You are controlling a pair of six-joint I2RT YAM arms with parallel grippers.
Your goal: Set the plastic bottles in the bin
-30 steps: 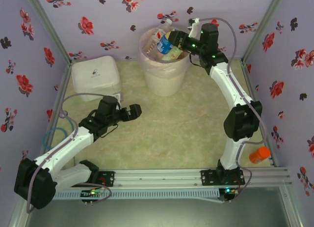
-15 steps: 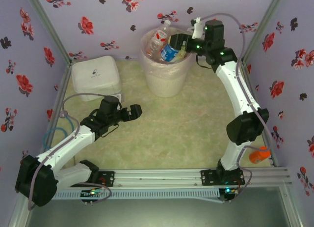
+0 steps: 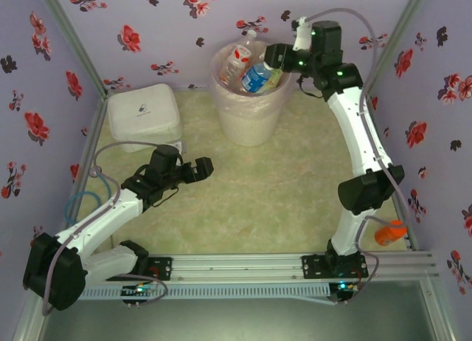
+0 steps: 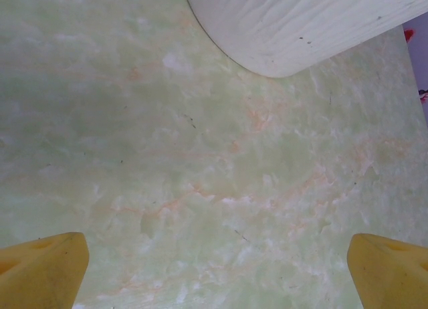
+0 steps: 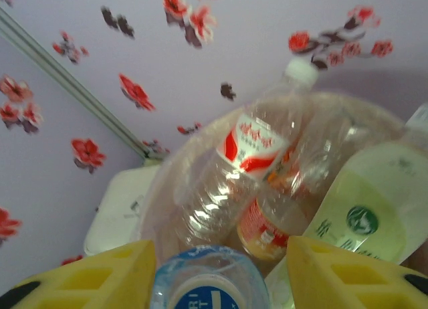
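With the left gripper [image 4: 214, 269] wide open and empty over the green marbled table [image 4: 200, 155], we judged the right gripper [image 5: 217, 255], jaws flanking the clear blue-labelled plastic bottle [image 5: 207, 282] (grip indeterminate), should release it squarely over the heaped pale-pink round bin [image 3: 247, 119].

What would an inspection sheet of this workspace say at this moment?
Surface: pale green marbled table, nothing spilled.
Job's things: plastic bottles piled in the pink bin, above its rim; blue-labelled bottle on top.
Clutter: white lidded box left of the bin; orange object by the right rail.
Grippers: left gripper open over the table; right gripper at the bin, fingers either side of the blue-labelled bottle, grip unclear.
Cables: grey cable looping near the white lidded box; blue cable at the left edge.
Surroundings: purple flowered walls.
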